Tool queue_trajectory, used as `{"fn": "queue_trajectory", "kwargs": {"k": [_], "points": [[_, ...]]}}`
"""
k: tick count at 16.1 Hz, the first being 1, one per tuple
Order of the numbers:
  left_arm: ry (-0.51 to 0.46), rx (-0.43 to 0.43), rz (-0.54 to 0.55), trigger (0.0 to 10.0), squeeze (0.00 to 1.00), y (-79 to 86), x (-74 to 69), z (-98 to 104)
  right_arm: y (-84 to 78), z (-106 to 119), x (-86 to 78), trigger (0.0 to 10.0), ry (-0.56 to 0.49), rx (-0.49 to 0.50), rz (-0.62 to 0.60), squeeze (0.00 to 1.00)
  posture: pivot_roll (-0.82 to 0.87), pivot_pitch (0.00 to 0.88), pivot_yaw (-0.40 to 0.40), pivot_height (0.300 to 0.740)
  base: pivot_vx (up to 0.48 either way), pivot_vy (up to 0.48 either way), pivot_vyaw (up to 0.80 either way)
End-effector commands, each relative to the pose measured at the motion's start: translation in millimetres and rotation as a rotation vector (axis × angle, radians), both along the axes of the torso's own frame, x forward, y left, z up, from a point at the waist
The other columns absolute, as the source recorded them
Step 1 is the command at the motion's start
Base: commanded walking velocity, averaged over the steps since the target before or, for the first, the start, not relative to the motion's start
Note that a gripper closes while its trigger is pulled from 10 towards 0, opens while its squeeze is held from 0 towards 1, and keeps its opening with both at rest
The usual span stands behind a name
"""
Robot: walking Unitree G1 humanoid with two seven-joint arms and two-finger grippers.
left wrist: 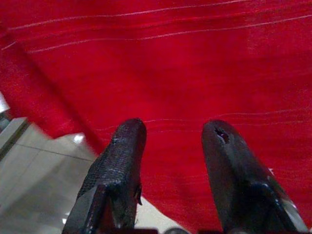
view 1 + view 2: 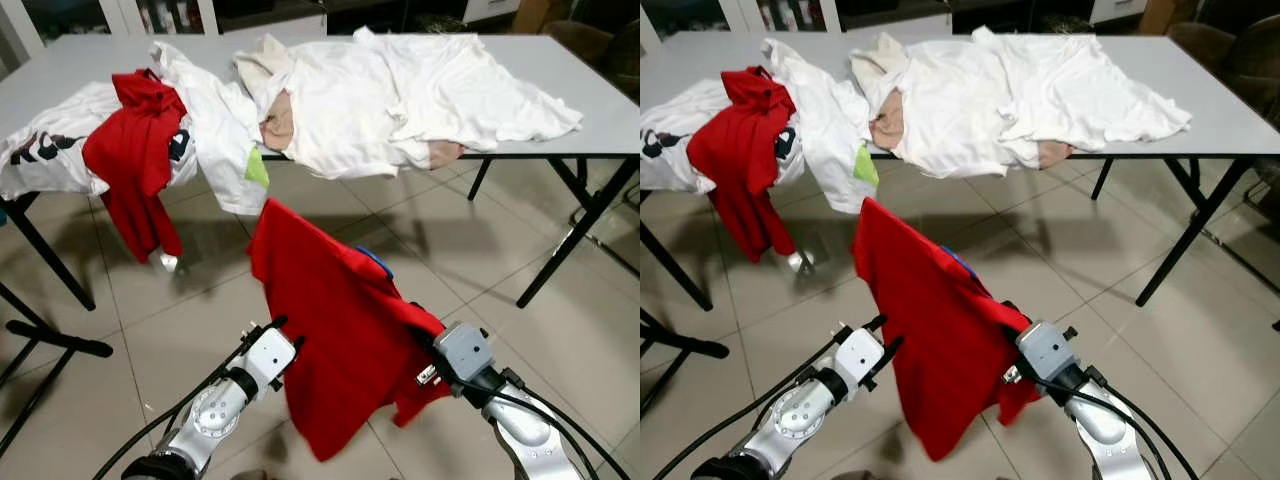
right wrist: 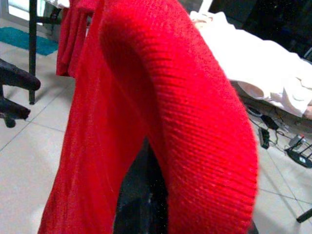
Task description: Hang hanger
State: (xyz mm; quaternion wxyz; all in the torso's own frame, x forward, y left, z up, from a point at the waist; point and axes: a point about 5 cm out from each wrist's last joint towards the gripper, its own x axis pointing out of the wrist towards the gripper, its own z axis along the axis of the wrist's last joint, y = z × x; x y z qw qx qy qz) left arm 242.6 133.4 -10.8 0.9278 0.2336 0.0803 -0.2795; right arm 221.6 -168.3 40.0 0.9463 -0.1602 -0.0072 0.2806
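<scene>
A red shirt [image 2: 345, 330] hangs in the air over the tiled floor, drooping loosely, with a bit of blue hanger [image 2: 375, 263] showing at its upper edge. My right gripper [image 2: 432, 352] is at the shirt's right end, shut on it, its fingers buried under the ribbed red collar [image 3: 204, 122]. My left gripper [image 2: 290, 332] is open at the shirt's left side. Its two black fingers [image 1: 122, 151] point straight at the red cloth [image 1: 161, 68], close to it, with nothing between them.
A grey table [image 2: 600, 95] ahead is heaped with white garments [image 2: 400, 90]. A second red shirt [image 2: 135, 160] droops off its front left edge. Black table legs [image 2: 575, 235] stand on the right and black rack feet [image 2: 60, 340] on the left.
</scene>
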Motion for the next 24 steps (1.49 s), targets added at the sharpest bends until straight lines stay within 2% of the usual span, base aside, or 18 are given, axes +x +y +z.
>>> {"fn": "queue_trajectory", "kwargs": {"k": [1, 6, 8, 10, 11, 12, 14, 24], "points": [[0.003, 0.008, 0.011, 10.0, 0.00, 5.6, 1.7, 1, 2.1, 9, 6.0, 10.0, -0.044, 0.025, -0.012, 0.00, 0.05, 0.016, 0.028, 0.740, 0.000, 0.000, 0.00], [0.006, -0.022, 0.022, 10.0, 0.00, 6.5, 2.6, 2, 2.6, 9, 8.1, 10.0, -0.046, 0.033, -0.020, 0.00, 0.05, 0.013, 0.031, 0.740, 0.000, 0.000, 0.00], [-0.009, -0.025, 0.021, 10.0, 0.00, 6.6, 4.0, 5, 3.2, 21, 13.3, 10.0, -0.104, 0.037, -0.029, 0.00, 0.05, 0.012, 0.033, 0.740, 0.000, 0.000, 0.00], [-0.031, -0.034, 0.021, 10.0, 0.00, 5.5, 6.6, 8, 6.6, 46, 24.9, 10.0, -0.208, 0.064, -0.039, 0.00, 0.05, 0.014, 0.036, 0.740, 0.000, 0.000, 0.00], [-0.054, -0.049, 0.019, 10.0, 0.00, 2.9, 10.0, 13, 8.8, 69, 34.6, 10.0, -0.295, 0.083, -0.043, 0.00, 0.05, 0.014, 0.035, 0.740, 0.000, 0.000, 0.00], [-0.066, -0.057, 0.020, 10.0, 0.00, 1.5, 12.1, 15, 9.0, 79, 38.7, 10.0, -0.333, 0.087, -0.047, 0.00, 0.05, 0.014, 0.035, 0.740, 0.000, 0.000, 0.00], [-0.079, -0.069, 0.027, 10.0, 0.00, 0.4, 15.4, 19, 7.0, 85, 43.5, 10.0, -0.359, 0.081, -0.059, 0.00, 0.05, 0.013, 0.032, 0.740, 0.000, 0.000, 0.00], [-0.091, -0.082, 0.038, 10.0, 0.00, -1.5, 16.2, 21, 7.9, 80, 44.6, 10.0, -0.325, 0.048, -0.081, 0.00, 0.05, 0.011, 0.029, 0.740, 0.000, 0.000, 0.00]]}}
